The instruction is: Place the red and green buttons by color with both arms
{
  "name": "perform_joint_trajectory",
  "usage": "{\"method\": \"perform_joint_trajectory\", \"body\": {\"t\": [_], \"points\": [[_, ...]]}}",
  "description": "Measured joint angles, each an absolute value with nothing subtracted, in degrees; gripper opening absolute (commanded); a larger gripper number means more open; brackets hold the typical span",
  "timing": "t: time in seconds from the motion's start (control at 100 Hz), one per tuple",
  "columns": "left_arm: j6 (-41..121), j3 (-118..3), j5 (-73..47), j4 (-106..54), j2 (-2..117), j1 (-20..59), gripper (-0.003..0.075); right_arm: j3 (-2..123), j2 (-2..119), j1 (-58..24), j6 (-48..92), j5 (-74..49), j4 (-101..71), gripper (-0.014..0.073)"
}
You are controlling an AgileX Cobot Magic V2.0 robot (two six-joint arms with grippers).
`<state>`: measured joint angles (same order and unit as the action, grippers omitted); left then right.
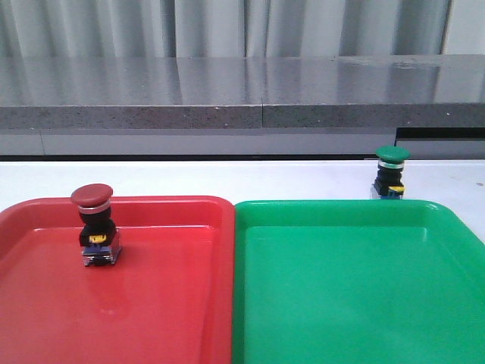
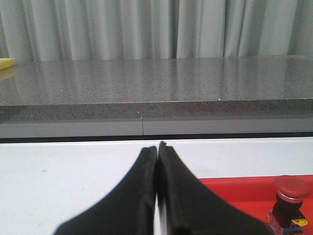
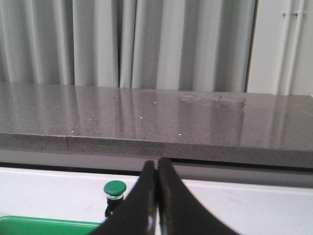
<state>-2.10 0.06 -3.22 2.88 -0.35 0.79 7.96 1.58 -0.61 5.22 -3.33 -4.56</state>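
The red button (image 1: 94,224) stands upright inside the red tray (image 1: 189,303), at left in the front view; the green button (image 1: 391,173) stands on the counter (image 1: 227,178) just behind the green tray (image 1: 356,303), upper right. Both the left claw (image 2: 157,147) and the right claw (image 3: 157,162) are pressed together, empty. Risk: approaching without spreading could topple the top-heavy green button.

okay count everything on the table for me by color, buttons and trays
Red: 2, the red button and the red tray
Green: 2, the green button and the green tray
Total: 4
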Motion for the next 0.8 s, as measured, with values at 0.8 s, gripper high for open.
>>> {"method": "perform_joint_trajectory", "body": {"t": [0.8], "points": [[-2.0,0.1,-3.2,2.9,-0.3,0.8,-0.0019,45.1,45.7,-0.6,5.1,-35.0,-11.2,-0.0104]]}}
